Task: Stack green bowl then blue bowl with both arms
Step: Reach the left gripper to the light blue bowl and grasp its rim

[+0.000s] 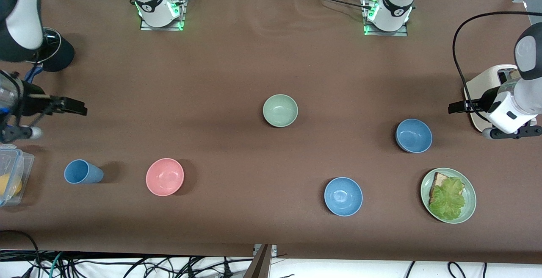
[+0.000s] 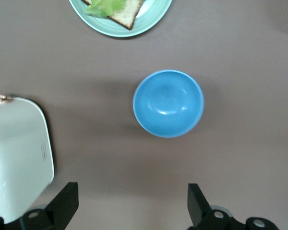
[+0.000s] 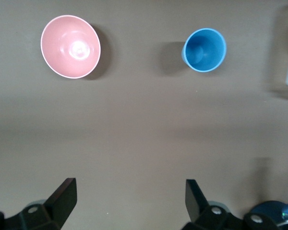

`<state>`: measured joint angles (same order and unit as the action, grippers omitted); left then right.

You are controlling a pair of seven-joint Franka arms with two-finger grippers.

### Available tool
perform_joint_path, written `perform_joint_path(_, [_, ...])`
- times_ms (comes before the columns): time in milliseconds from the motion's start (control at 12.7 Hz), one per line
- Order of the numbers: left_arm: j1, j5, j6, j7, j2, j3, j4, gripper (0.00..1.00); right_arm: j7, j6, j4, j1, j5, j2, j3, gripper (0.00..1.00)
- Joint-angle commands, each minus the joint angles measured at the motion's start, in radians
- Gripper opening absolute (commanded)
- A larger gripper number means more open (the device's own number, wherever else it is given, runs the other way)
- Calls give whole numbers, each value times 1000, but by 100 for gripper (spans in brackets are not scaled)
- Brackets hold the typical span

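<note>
Left end effector (image 2: 129, 208) and right end effector (image 3: 129, 203) are hovering spread wide, gripping nothing, while green bowl (image 1: 280, 110) is sitting mid-counter, blue bowl (image 1: 413, 135), pink bowl (image 1: 164, 176) and blue cup (image 1: 82, 172) lying apart around it.

We find a brown-covered table (image 1: 237, 57); on it stand the green bowl (image 1: 280, 110) mid-table, two blue bowls (image 1: 413, 135) (image 1: 343, 196), a pink bowl (image 1: 164, 176), a blue cup (image 1: 82, 172), a green plate (image 1: 469, 204) bearing bread and lettuce, a white toaster (image 1: 487, 84), a clear lidded container (image 1: 10, 176), and a dark pot (image 1: 57, 51) at the right arm's end.
</note>
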<state>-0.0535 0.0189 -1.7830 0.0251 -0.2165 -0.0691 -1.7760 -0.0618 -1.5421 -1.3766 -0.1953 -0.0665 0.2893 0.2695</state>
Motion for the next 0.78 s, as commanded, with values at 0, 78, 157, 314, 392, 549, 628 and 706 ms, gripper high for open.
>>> perform_joint_path(0, [-8,24,-281,45,54,-5,-270,100,-6,-13,-38,46,16,-68,-23,100])
perform_joint_path(78, [-26,24,-397,74,54,-5,-343,100,-6,-18,-39,60,19,-79,-23,100])
perform_joint_path(157, [-28,16,-462,108,46,-6,-380,100,-7,-16,-41,66,28,-94,-35,100])
perform_joint_path(314, [-26,16,-510,111,-6,-11,-390,100,-13,-9,-41,117,50,-128,-75,100])
perform_joint_path(392, [-25,15,-559,110,-32,-11,-399,100,-13,-9,-42,135,50,-140,-79,100])
perform_joint_path(549, [-26,12,-645,108,-107,-12,-398,99,-24,6,-44,160,51,-150,-91,100])
perform_joint_path(628, [-28,12,-685,108,-131,-15,-396,99,-26,28,-44,162,53,-153,-96,100])
perform_joint_path(706, [-26,12,-717,108,-148,-23,-393,95,-32,28,-44,163,54,-154,-96,100])
